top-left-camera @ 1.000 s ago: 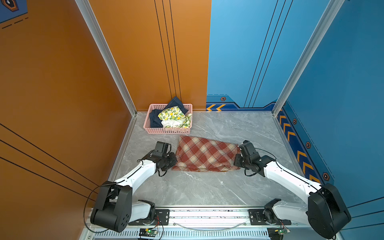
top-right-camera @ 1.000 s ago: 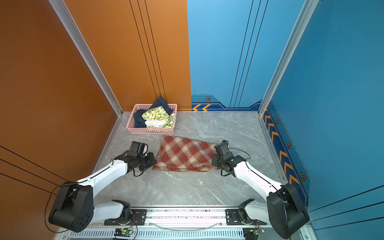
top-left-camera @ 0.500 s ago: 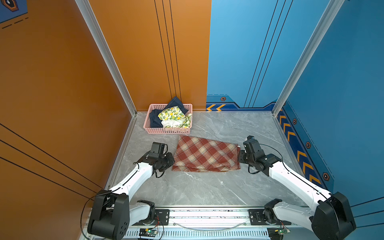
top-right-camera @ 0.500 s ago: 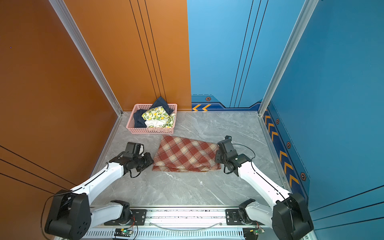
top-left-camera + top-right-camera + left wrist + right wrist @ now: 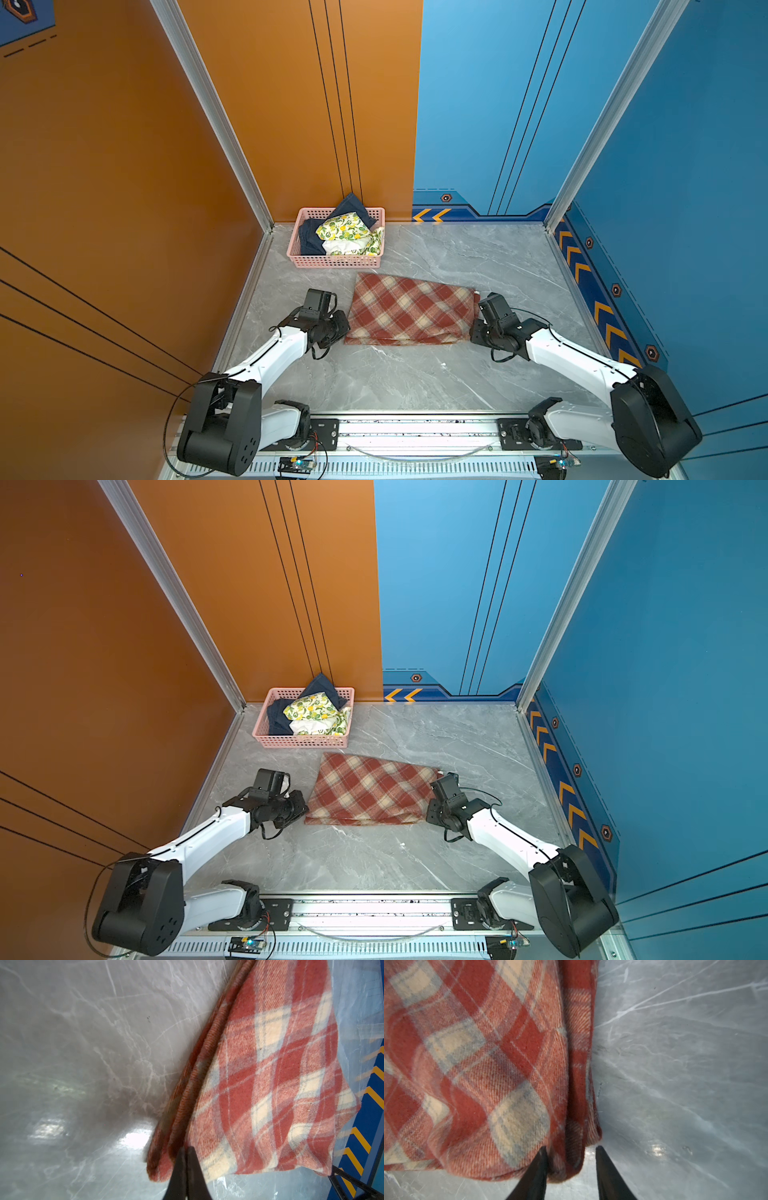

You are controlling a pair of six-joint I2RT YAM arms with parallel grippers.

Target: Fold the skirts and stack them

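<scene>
Top views both show me the plaid skirt [image 5: 409,309] lying flat on the grey marbled counter [image 5: 415,374], about mid-width, folded over on itself with its layered edge along the near side. Its far left corner sits close to the pink basket [image 5: 332,261] but does not touch it.

On the left wrist view, the left gripper [image 5: 185,1150] has its two dark fingers pressed together, tips right at the skirt's near left corner, where the stacked layers [image 5: 193,1076] of cloth meet. I cannot tell from here whether any fabric is pinched between them.

On the right wrist view, the right gripper [image 5: 571,1149] has its fingers apart at the skirt's near right corner. One fingertip [image 5: 543,1152] lies over the plaid and the other [image 5: 600,1152] is over bare counter just beside the folded edge, so the edge runs between them and nothing is clamped.

In both top views the two arms reach in low from the near rail, one to each end of the skirt.

Further out, the basket stands in the far left corner against the orange wall. Inside it the lemon-print skirt [image 5: 343,230] lies bunched on top of the denim skirt [image 5: 309,241], and a dark point of denim pokes up over the far rim.
</scene>
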